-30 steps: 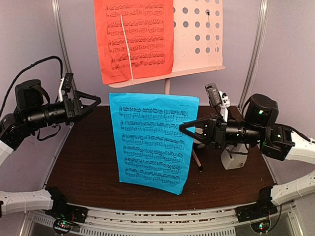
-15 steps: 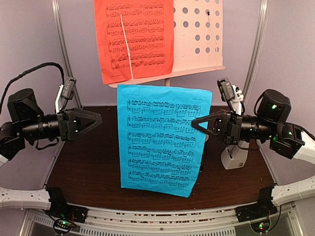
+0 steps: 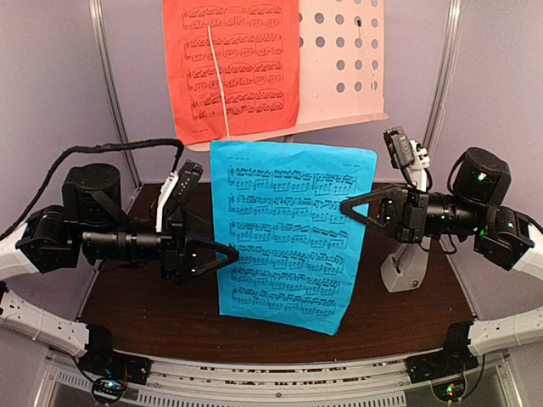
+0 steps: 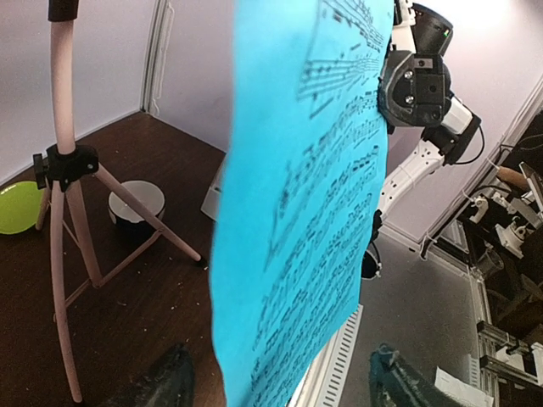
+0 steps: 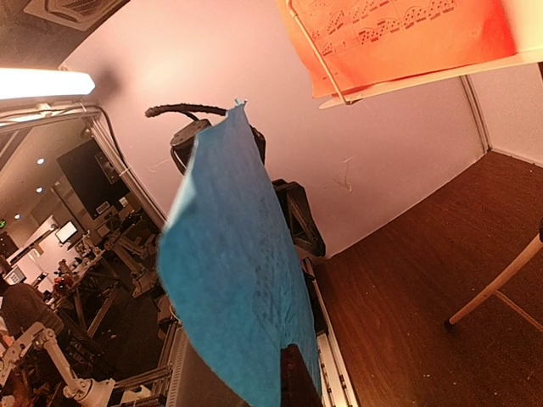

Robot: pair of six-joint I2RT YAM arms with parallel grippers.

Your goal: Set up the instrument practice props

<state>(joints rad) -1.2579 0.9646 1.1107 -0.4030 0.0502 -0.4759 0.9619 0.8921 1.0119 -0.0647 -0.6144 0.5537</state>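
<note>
The blue music sheet (image 3: 288, 242) hangs upright over the table, and my right gripper (image 3: 346, 206) is shut on its right edge. In the right wrist view the blue music sheet (image 5: 237, 288) is pinched at my right gripper (image 5: 288, 356). My left gripper (image 3: 231, 253) stands open at the sheet's left edge. The blue music sheet (image 4: 305, 212) passes between its spread fingers (image 4: 165, 381) without touching them. The red sheet (image 3: 233, 64) rests on the pink music stand's desk (image 3: 344, 59). The white-grey metronome (image 3: 403, 273) stands partly behind my right arm.
The stand's pink pole and tripod legs (image 4: 59, 195) rise from the dark wooden table (image 3: 153, 280). A white bowl with a black base (image 4: 136, 203) and a green plate (image 4: 17, 208) lie behind the legs. A grey wall closes the back.
My left arm has swung in from the far left to the sheet's left edge, its jaws narrowing a little. My right gripper has carried the blue sheet slightly up and right.
</note>
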